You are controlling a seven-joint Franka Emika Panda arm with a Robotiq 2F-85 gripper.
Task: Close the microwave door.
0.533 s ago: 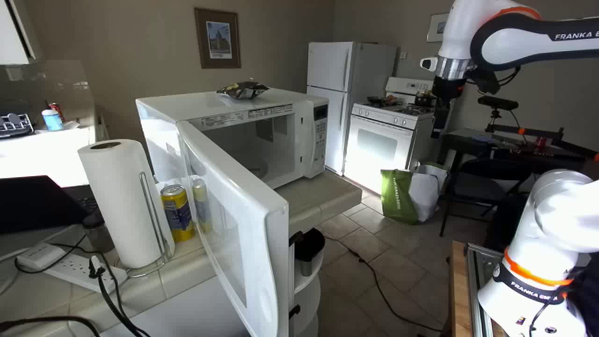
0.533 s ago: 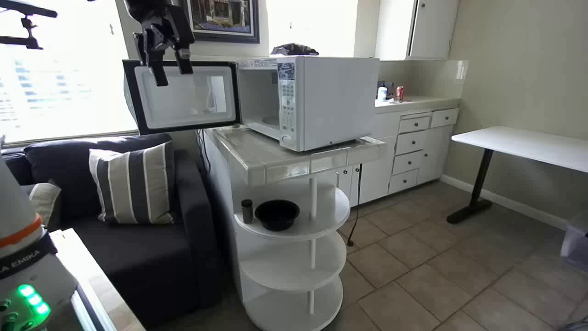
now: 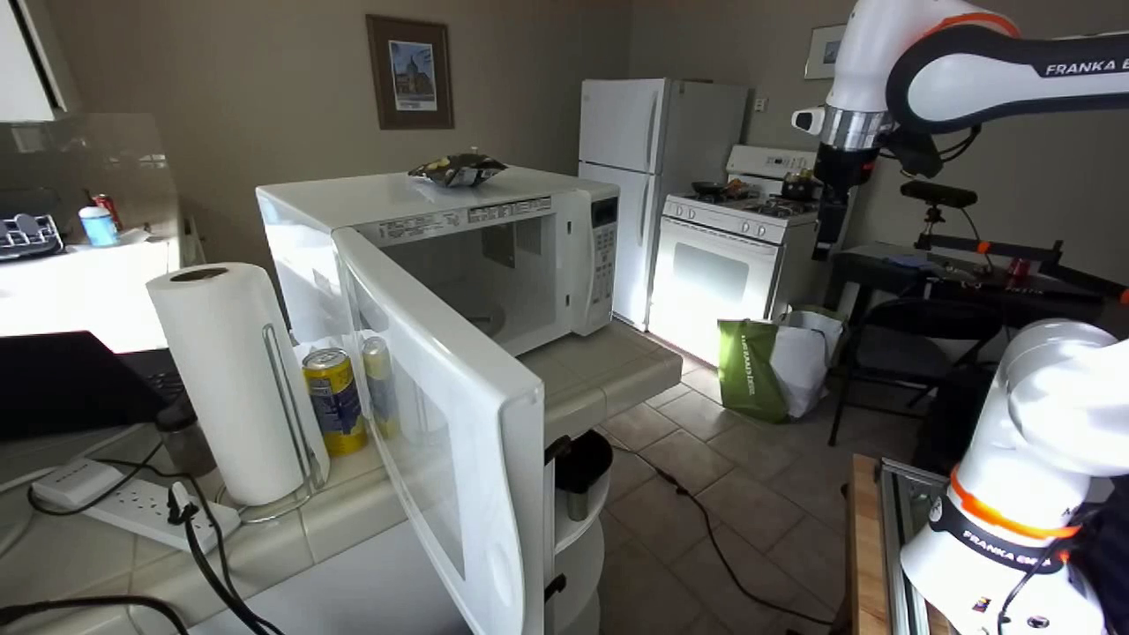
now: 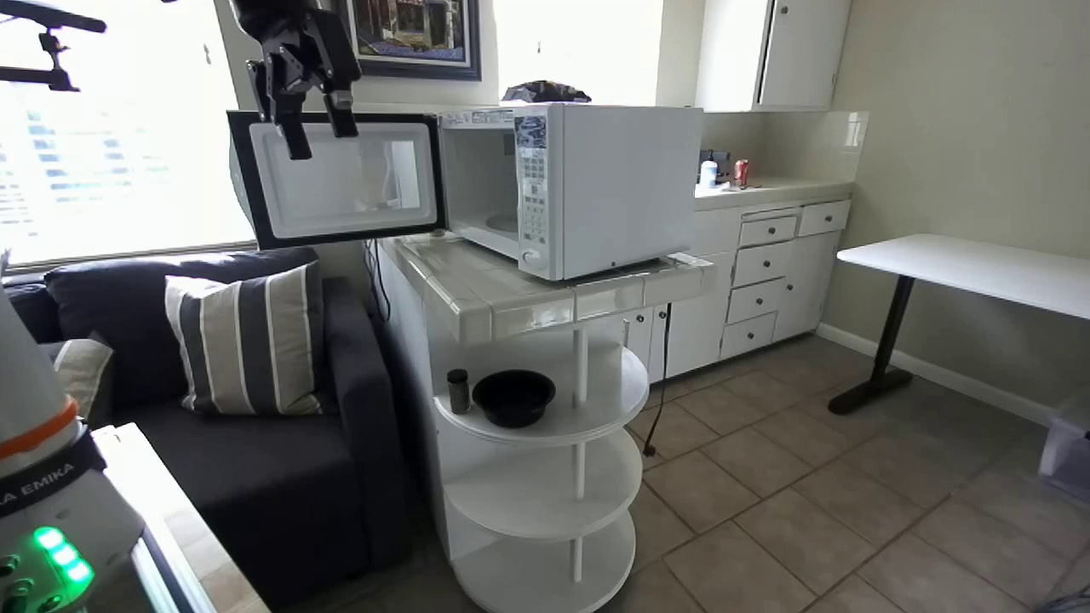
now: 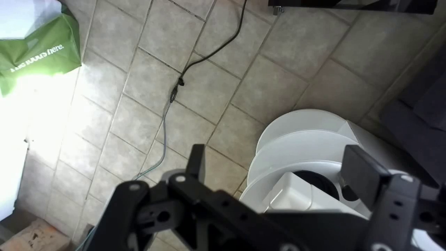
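Gripper (image 5: 275,162), mine: one, jaws spread wide, held in the air, well apart from the door.
Microwave door (image 3: 467,459): one, white, standing wide open, hinged on the side of the microwave (image 4: 626,191) opposite its keypad (image 4: 534,196).
Microwave: white, seated on the tiled counter (image 4: 477,285).
Snack bag (image 3: 457,170): one, atop the microwave.
Paper towel roll (image 3: 231,392): one, upright.
Can (image 3: 333,401): one, yellow, upright, between roll and door.
Bowl (image 4: 513,398): one, black, on the topmost rounded shelf (image 4: 609,409) that I see beneath the counter.
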